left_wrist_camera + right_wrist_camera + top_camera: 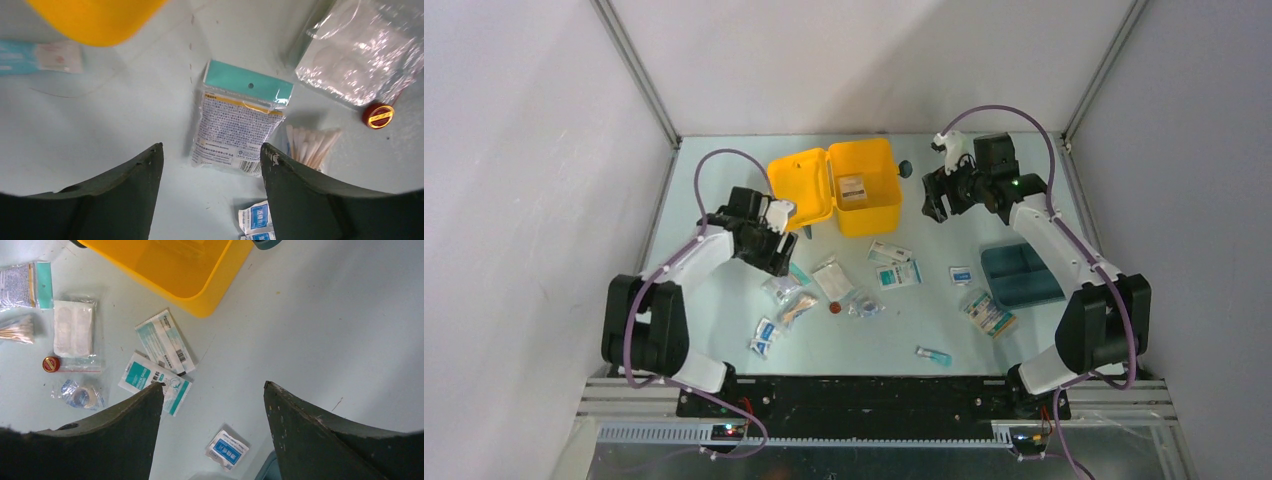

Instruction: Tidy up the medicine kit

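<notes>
Between left end effector (784, 252) and right end effector (933, 206) — both agape, empty — the medicine kit (876, 216).

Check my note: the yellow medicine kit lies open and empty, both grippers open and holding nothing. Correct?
Not empty: the top external view shows a small box inside the open medicine kit. The left gripper and right gripper are indeed open, holding nothing.
</notes>
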`<state>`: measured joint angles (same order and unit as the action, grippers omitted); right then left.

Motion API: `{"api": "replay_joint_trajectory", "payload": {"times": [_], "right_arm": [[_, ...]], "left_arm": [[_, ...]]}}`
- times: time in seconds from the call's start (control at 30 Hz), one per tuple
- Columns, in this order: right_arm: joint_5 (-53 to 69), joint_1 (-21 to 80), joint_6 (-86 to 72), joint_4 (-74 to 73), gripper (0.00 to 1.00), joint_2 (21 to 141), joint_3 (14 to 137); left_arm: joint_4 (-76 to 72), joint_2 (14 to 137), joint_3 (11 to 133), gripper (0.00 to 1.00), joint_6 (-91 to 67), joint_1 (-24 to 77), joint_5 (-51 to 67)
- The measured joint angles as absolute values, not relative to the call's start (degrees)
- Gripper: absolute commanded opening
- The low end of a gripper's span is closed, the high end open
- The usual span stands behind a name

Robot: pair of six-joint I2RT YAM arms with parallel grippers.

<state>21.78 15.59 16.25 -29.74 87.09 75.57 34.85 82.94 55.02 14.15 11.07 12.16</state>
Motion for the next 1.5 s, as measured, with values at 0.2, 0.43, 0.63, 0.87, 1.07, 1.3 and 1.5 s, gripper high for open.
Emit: {"api": "replay_joint_trajectory", "payload": {"times": [0.2,0.43,0.63,0.87,1.07,1.3,1.5], "right_arm": [[21.26,14.94,16.53,-29.67,0.78,86.91,75.57],[21.21,14.04,16.49,-29.43,0.78,86.89,75.57],[21.21,13.93,16.32,-29.04,0.78,86.89,75.57],[21.26,13.93,16.10,-28.40,0.78,86.89,75.57],[21.65,14.11,16.14,-28.45,0.78,86.89,75.57],[26.87,15.90,19.29,-28.05,0.78,86.74,76.55],[32.58,24.21,38.46,-24.51,0.75,85.32,77.19]], "left_arm": [[35.18,85.76,51.55,0.75,14.66,12.82,11.51],[35.14,87.85,50.63,0.70,14.48,14.24,10.59],[34.87,90.45,50.63,0.36,14.85,14.92,9.69],[34.70,90.21,50.98,0.05,15.57,15.49,9.69],[42.54,89.82,55.35,0.05,19.38,13.56,13.56],[60.38,91.07,78.65,0.05,27.03,10.07,24.32],[77.36,103.20,100.01,0.07,31.81,9.06,32.99]]}}
